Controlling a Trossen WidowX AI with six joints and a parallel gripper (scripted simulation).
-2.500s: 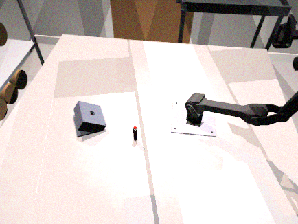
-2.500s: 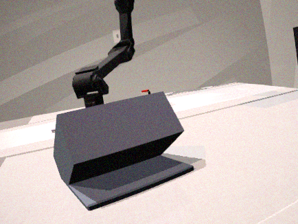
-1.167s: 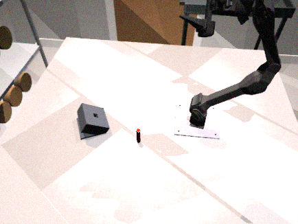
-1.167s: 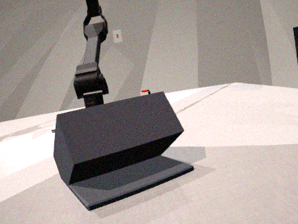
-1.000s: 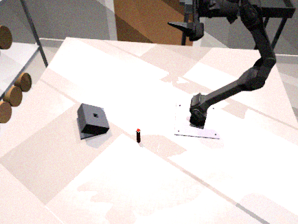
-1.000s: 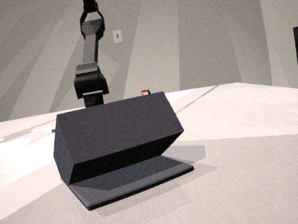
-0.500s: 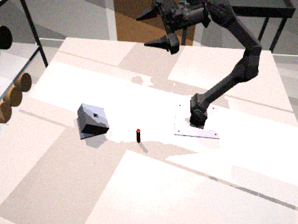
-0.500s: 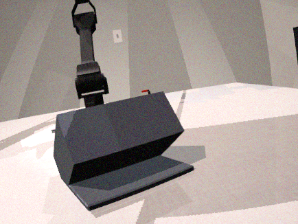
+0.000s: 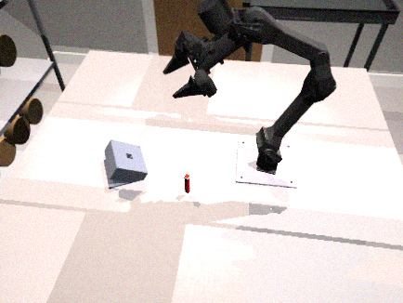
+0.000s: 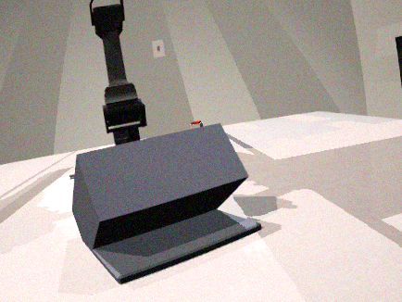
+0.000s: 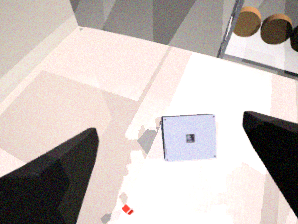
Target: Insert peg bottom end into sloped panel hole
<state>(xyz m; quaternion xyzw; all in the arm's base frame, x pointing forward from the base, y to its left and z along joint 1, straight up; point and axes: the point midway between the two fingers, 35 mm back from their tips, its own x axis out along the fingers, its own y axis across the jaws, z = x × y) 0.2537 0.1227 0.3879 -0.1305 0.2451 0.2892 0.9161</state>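
Note:
A small red peg [image 9: 187, 183] [image 11: 128, 209] stands upright on the table; in the exterior view only its top [image 10: 196, 123] shows, behind the panel. The grey sloped panel [image 9: 120, 168] [image 10: 157, 171] [image 11: 177, 147] sits to the left of the peg, with one small dark hole [image 9: 129, 156] [image 11: 190, 138] in its face. My gripper [image 9: 170, 84] [image 11: 169, 126] is open and empty. It hangs high above the table, behind the panel and the peg, and looks down on both. In the exterior view the panel shows from its back and the hole is hidden.
The arm's white base plate [image 9: 285, 180] lies to the right of the peg. A rack with brown discs [image 9: 19, 129] [image 11: 250, 22] stands off the table's left edge. A dark table frame [image 9: 371, 42] stands behind the table at the right.

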